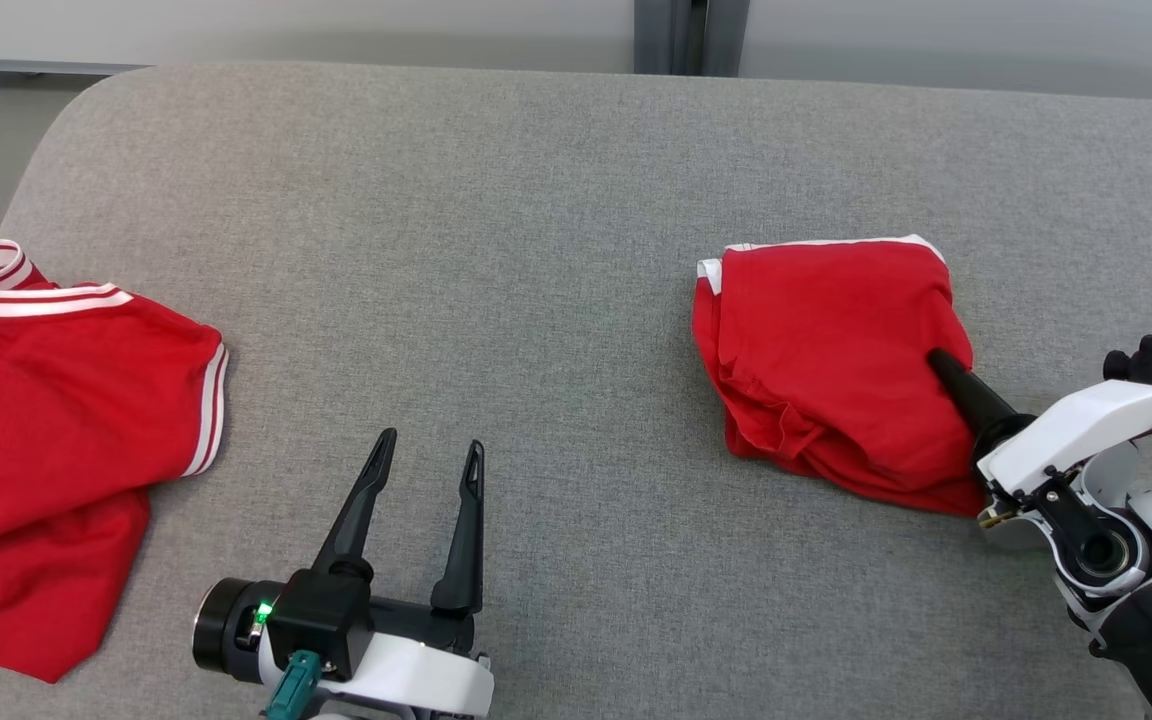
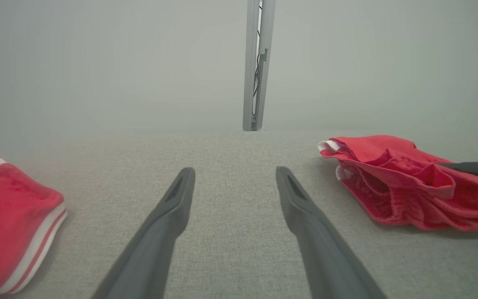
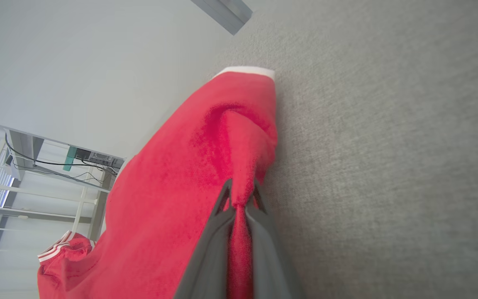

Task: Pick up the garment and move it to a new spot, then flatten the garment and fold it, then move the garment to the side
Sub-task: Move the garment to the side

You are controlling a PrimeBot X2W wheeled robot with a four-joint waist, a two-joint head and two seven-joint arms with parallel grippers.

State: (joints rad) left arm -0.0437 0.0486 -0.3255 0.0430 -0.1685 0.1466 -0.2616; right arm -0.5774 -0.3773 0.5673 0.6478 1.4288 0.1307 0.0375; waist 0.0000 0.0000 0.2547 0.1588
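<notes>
The right hand (image 3: 241,191) pinches the folded garment (image 1: 826,340), left hand (image 1: 432,441) spread wide away from it; only moving it aside seems left.

At nine o'clock in the head view, a loose red shirt with white-striped trim (image 1: 56,440) is cut off by the left edge. At three o'clock, the right gripper (image 1: 939,362) — one finger on top — is pinching the folded red fabric garment (image 1: 826,340).
</notes>
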